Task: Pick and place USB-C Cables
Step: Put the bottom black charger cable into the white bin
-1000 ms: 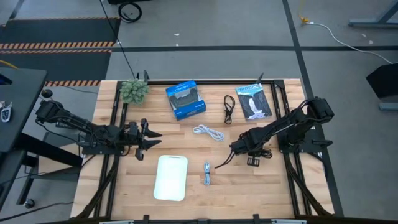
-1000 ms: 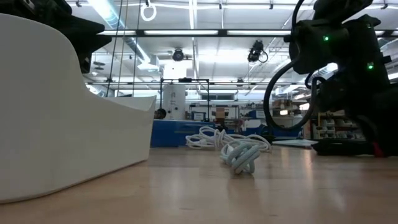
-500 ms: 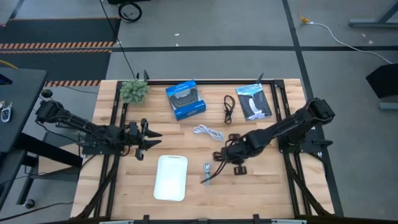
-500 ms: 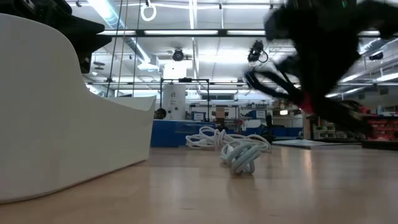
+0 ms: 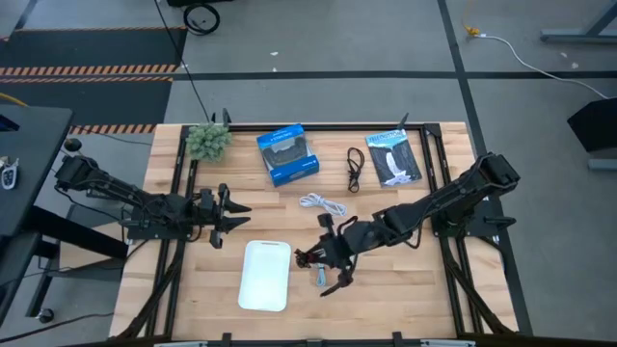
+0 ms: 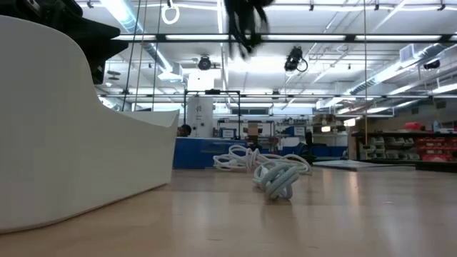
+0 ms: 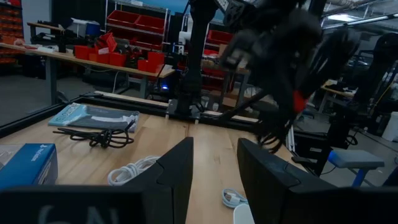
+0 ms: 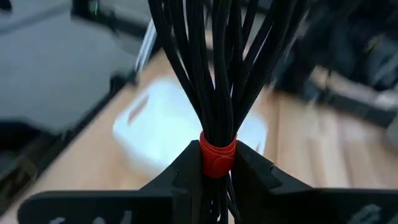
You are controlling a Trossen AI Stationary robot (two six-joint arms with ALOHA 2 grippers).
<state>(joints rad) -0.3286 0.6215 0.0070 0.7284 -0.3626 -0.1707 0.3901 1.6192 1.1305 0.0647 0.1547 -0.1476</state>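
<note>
The right end effector [image 5: 323, 258] is stretched far over the middle of the wooden surface [image 5: 405, 280], just beside the right edge of the white tray [image 5: 265, 275]. It is clenched on the black cable with red tie [image 8: 217, 152]; in the right wrist view the two dark fingers [image 8: 180, 171] press the bundle exactly at the red tie, and the black strands fan out beyond it, with the white tray behind them. In the high view this bundle hangs above the bluish-grey cable [image 5: 319, 276], which lies on the surface just to the right of the tray. In the low view the bluish-grey cable [image 6: 277, 178] rests on the wood and the white cable [image 6: 243, 158] lies behind it.

The white cable [image 5: 323, 204] is near the middle of the surface, and the black cable [image 5: 354, 170] lies between the blue box [image 5: 287, 154] and the dark flat packet [image 5: 393, 159]. A small green plant [image 5: 208, 141] stands at the far left corner.

The left end effector [image 5: 229, 217] waits at the left side, near the tray's far corner, with its fingers released and apart, grasping nothing.
</note>
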